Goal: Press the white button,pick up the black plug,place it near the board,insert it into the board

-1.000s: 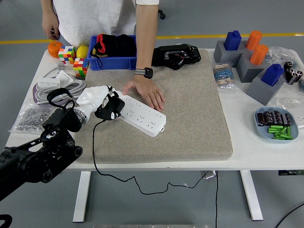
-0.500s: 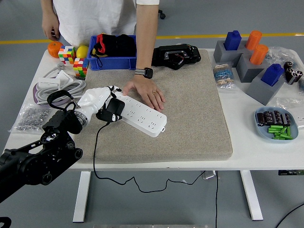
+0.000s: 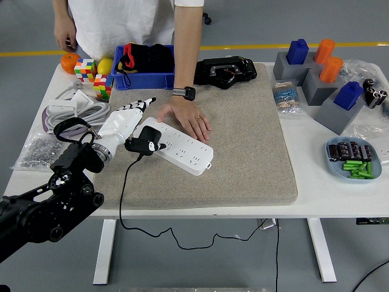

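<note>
The white power strip (image 3: 184,149) lies slanted on the tan mat (image 3: 243,146). A person's hand (image 3: 186,117) rests flat on its far edge. The black plug (image 3: 141,145) sits at the strip's left end, its black cable (image 3: 121,188) trailing down over the table's front edge. I cannot tell whether its pins are in a socket. My left hand (image 3: 130,118), in a white glove, is just left of and above the plug. Its fingers (image 3: 144,101) stretch out toward the upper right, and the thumb tip lies beside the plug. The hand is open.
Behind the mat stands a blue bin (image 3: 144,68) with black items, and a black device (image 3: 226,71). Colour cubes (image 3: 97,78), white cables (image 3: 73,109) and a bag of screws (image 3: 37,151) fill the left edge. Grey blocks (image 3: 322,85) and a parts dish (image 3: 354,159) are on the right.
My left fingers have uncurled from around the plug and straightened. The plug has shifted slightly right onto the strip's left end. The person's hand has stayed on the strip.
</note>
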Available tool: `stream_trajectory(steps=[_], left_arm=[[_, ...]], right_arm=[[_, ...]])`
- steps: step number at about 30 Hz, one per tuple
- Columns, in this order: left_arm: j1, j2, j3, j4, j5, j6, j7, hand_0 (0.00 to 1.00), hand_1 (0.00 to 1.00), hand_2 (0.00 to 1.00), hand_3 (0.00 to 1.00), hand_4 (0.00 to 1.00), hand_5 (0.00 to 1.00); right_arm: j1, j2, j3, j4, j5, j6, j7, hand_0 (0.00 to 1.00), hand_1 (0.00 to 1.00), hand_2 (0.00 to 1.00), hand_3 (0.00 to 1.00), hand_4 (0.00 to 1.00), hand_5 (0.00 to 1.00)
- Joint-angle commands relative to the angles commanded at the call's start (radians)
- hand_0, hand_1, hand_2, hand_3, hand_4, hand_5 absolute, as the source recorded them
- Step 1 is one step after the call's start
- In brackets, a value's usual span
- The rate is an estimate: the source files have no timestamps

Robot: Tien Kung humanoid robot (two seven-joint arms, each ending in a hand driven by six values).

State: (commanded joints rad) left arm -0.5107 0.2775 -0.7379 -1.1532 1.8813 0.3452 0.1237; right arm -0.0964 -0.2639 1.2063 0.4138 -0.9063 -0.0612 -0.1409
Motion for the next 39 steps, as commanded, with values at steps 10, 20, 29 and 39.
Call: stream_trajectory(steps=[10,20,29,39], left_arm=[[0.108,0.082,0.004,-0.074,0.004,0.038,-0.056,0.878,0.942,0.858,0.808,0.981,0.576],[0.110,0.079,0.031,-0.041,0.012,0.009,-0.039,0.842,0.884,0.777,0.725,0.919,0.544],[0.064,0.053,0.071,-0.018,0.002,-0.008,-0.028,0.834,0.876,0.767,0.713,0.913,0.541],[-0.002,0.026,0.125,0.041,-0.020,-0.033,-0.009,0.818,0.849,0.752,0.710,0.899,0.527]], right_arm=[[-0.005,0.003,0.007,0.001,-0.002,0.000,0.000,0.746,0.718,0.696,0.650,0.716,0.411],[-0.001,0.005,0.012,0.002,-0.003,0.000,0.001,0.745,0.718,0.697,0.650,0.717,0.411],[-0.003,0.006,0.009,0.000,-0.001,0.000,0.000,0.745,0.718,0.696,0.650,0.716,0.410],[0.001,0.005,0.007,0.001,0.000,0.000,0.000,0.746,0.718,0.696,0.650,0.716,0.411]])
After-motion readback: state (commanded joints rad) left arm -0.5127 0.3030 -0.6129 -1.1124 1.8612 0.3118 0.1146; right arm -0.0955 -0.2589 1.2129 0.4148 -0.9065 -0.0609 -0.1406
